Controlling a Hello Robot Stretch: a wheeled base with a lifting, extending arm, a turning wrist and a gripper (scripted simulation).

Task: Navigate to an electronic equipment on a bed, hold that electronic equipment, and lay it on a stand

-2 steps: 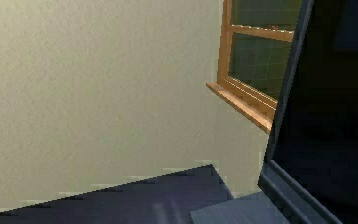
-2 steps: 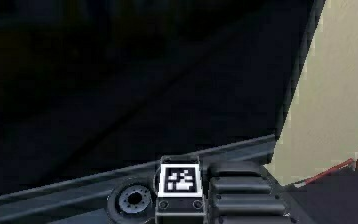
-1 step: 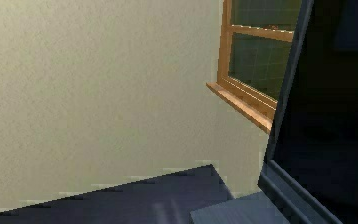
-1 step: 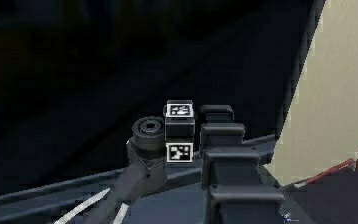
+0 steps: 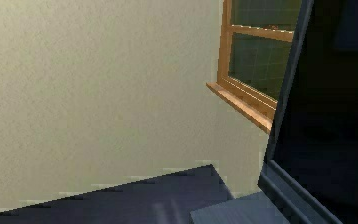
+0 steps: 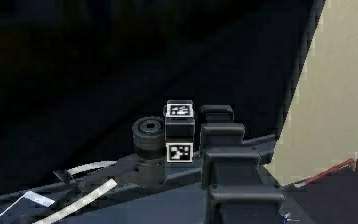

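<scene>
Against the dark laptop (image 6: 77, 70), the arm (image 6: 227, 170) extends, end effector (image 6: 65, 190) leftward.

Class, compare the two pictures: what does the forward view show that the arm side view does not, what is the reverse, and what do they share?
Forward view: a wooden-framed window with its sill, and a dark blue surface along the bottom. Arm side view: the dark arm, its two white marker squares and the end effector beside them. Both: the cream wall and the dark screen of what looks like an open laptop.
</scene>
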